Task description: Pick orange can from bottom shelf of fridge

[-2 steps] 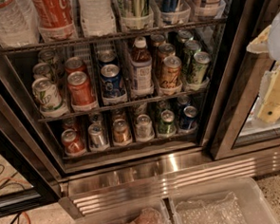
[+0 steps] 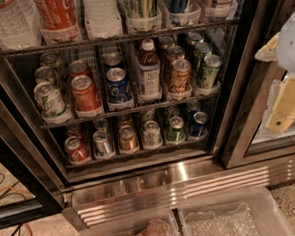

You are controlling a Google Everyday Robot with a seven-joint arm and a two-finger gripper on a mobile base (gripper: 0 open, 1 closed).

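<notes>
Orange can (image 2: 127, 138) coppery orange-brown, silver top; red can (image 2: 77, 150); green can (image 2: 176, 129); blue can (image 2: 198, 124); jaws pale yellow, far right.

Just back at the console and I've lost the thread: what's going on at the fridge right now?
The camera looks into the large dark-framed glass-door display fridge. The small coppery orange can stands upright and untouched on the dark wire bottom shelf, third from the left in the front row. The pale gripper is at the right edge of the view, in front of the right-hand glass door, well apart from that shelf. The reach for the can has just begun.
</notes>
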